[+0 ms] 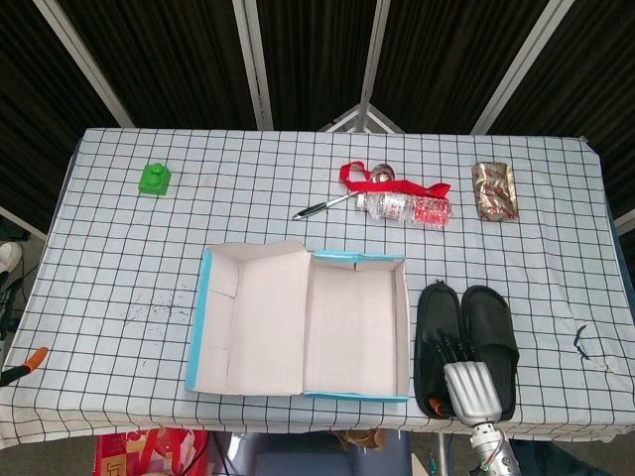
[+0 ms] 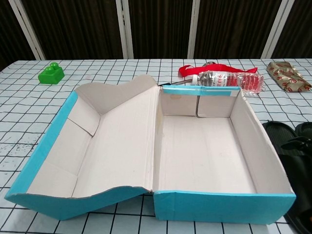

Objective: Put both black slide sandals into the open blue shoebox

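Two black slide sandals (image 1: 488, 327) lie side by side on the checked cloth, just right of the open blue shoebox (image 1: 308, 392). The box interior is bare white card. In the head view my right hand (image 1: 464, 382) lies over the heel end of the left sandal (image 1: 437, 312), its dark fingers (image 1: 448, 347) stretched forward onto the footbed, and both sandals sit flat. In the chest view the sandals (image 2: 280, 134) and fingertips (image 2: 297, 144) show at the right edge. Only an orange-tipped bit of my left hand (image 1: 25, 362) shows at the table's left edge.
Behind the box lie a plastic bottle (image 1: 407, 208), a red strap (image 1: 372, 180) and a pen (image 1: 319, 209). A foil snack packet (image 1: 494, 190) sits at the back right and a green toy block (image 1: 155, 179) at the back left. The table's front edge runs just below the box.
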`<state>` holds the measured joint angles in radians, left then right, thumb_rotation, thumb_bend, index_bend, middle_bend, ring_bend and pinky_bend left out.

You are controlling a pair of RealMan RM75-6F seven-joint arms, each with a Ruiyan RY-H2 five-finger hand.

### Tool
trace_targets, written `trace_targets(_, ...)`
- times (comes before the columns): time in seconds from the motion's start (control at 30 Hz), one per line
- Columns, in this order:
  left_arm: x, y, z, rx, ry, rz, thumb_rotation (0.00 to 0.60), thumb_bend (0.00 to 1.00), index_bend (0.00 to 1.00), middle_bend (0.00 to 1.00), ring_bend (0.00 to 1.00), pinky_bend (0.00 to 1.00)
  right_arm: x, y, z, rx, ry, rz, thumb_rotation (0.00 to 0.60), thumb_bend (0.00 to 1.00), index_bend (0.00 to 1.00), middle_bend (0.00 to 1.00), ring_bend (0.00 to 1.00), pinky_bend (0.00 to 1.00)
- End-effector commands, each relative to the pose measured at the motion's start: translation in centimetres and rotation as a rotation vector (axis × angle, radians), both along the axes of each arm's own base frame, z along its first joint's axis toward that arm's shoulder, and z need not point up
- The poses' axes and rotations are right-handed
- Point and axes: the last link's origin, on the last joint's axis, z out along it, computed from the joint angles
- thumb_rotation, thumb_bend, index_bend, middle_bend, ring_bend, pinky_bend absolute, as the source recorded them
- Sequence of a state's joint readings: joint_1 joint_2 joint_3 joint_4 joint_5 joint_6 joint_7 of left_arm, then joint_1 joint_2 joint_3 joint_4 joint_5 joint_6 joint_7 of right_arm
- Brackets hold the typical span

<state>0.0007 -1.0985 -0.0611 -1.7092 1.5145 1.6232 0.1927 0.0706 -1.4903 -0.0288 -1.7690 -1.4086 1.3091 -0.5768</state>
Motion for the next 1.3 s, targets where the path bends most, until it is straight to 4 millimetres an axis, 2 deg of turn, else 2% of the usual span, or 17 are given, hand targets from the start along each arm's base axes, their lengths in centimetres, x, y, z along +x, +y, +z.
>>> trace_targets(0.03, 0.0, 0.0, 0.0, 0.0, 0.0, -0.001, 0.6, 0.08, 0.09, 0.0, 0.0, 0.1, -0.1, -0.3, -0.2, 0.001, 0.012, 0.005, 0.6, 0.16, 0.12, 0.07, 0.09, 0.11)
trace_targets(0.43, 0.1, 0.1, -0.1, -0.003, 0.002, -0.003, 0.6, 0.08, 0.09, 0.0, 0.0, 0.1, -0.6, -1.4, -0.1, -0.011, 0.072, 0.014, 0.6, 0.16, 0.13, 0.08, 0.09, 0.1)
trace_targets(0.57, 0.1, 0.0, -0.2, -0.004, 0.003, -0.001, 0.6, 0.08, 0.09, 0.0, 0.0, 0.1, -0.5, -1.6, 0.0, -0.018, 0.079, 0.029, 0.6, 0.16, 0.22, 0.25, 0.09, 0.05)
trace_targets(0.73, 0.1, 0.0, -0.2, -0.003, 0.004, -0.001, 0.6, 0.08, 0.09, 0.0, 0.0, 0.1, -0.5, -1.5, -0.2, 0.0, 0.053, 0.032, 0.6, 0.17, 0.33, 0.34, 0.1, 0.04)
trace_targets(0.87, 0.1, 0.0, -0.2, -0.004, 0.004, -0.001, 0.6, 0.08, 0.09, 0.0, 0.0, 0.1, -0.5, -1.6, -0.3, 0.005, 0.057, 0.043, 0.6, 0.23, 0.44, 0.42, 0.16, 0.04)
trace_targets(0.97, 0.1, 0.0, -0.2, -0.005, -0.001, -0.002, 0.6, 0.08, 0.09, 0.0, 0.0, 0.1, -0.3, -1.6, -0.4, -0.013, 0.026, 0.055, 0.6, 0.26, 0.48, 0.44, 0.17, 0.04)
trace_targets(1.3, 0.1, 0.0, -0.1, -0.005, -0.006, -0.003, 0.6, 0.08, 0.09, 0.0, 0.0, 0.1, 0.3, -2.2, 0.9, -0.054, -0.004, 0.077, 0.6, 0.26, 0.5, 0.44, 0.17, 0.04)
